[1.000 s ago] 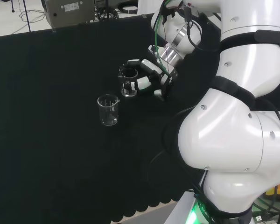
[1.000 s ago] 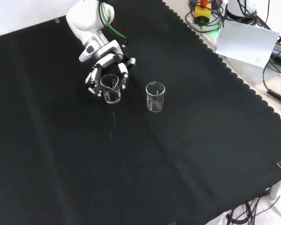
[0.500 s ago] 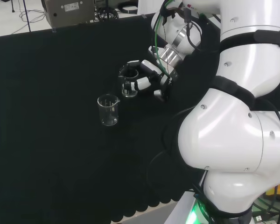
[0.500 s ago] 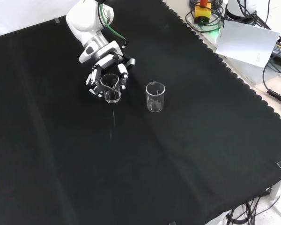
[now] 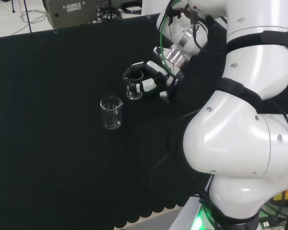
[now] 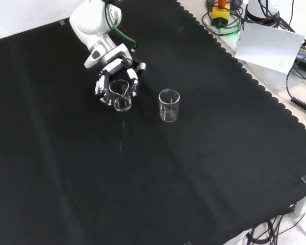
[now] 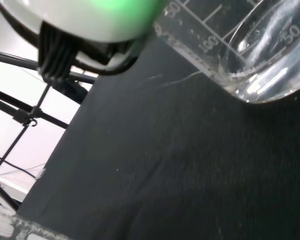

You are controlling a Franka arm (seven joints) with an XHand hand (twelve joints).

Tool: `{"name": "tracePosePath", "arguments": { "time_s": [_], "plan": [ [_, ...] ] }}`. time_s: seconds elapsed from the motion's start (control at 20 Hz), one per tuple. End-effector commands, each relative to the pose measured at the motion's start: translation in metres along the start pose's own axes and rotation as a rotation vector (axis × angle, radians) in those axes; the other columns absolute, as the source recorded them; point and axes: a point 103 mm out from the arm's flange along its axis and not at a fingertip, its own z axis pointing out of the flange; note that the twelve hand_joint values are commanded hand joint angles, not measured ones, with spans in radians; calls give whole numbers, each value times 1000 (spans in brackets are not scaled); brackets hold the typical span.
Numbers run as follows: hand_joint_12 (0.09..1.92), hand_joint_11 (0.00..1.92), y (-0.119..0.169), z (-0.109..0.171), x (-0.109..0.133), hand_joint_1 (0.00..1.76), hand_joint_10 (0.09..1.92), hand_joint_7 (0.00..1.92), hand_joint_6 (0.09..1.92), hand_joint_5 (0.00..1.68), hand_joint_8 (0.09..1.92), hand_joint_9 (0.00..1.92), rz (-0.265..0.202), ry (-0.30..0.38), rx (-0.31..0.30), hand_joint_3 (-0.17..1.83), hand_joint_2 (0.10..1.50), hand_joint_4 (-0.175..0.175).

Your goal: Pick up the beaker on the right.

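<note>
You had two clear beakers on the desk [image 6: 204, 168]. The held beaker [image 6: 121, 96] sat inside the hand [image 6: 115, 76], whose fingers [image 6: 134, 81] curled round its sides; in the head view that was the right-hand one [image 5: 133, 89], with the hand [image 5: 153, 79] wrapped about it. The free beaker [image 6: 169, 105] stood upright just beside it, apart from the hand, to the left in the head view [image 5: 111, 113]. Both looked empty as far as you could see. In the wrist view the held beaker's base [image 7: 250, 65] was close to the cloth; whether it touched, you couldn't tell. You had wide bare black cloth all round the pair, and the scalloped desk edge [image 6: 255, 81] lay well away.
</note>
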Motion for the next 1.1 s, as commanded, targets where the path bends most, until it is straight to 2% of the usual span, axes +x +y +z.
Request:
{"name": "tracePosePath", "arguments": {
  "time_s": [0.05,0.15,0.2,0.4,0.7,1.0,1.1],
  "plan": [
    [829,1230,6,-5,16,1173,228,1318,292,1420,407,1430,33,-118,-33,530,664,46],
    [739,1347,7,-5,24,1169,113,1433,158,1495,277,1535,17,-149,-46,488,683,105],
    [719,1378,7,-6,27,1168,87,1465,123,1513,241,1564,9,-157,-55,480,686,122],
    [681,1437,7,-16,49,1165,87,1538,87,1548,167,1620,-28,-202,-96,505,668,165],
    [655,1500,-1,-41,76,1171,87,1659,87,1580,109,1714,-51,-247,-124,581,621,175],
    [639,1522,-17,-59,98,1176,87,1716,87,1590,87,1763,-35,-288,-96,614,602,174],
    [635,1526,-23,-62,106,1179,87,1726,87,1592,87,1771,-29,-298,-77,621,599,163]
  ]
}}
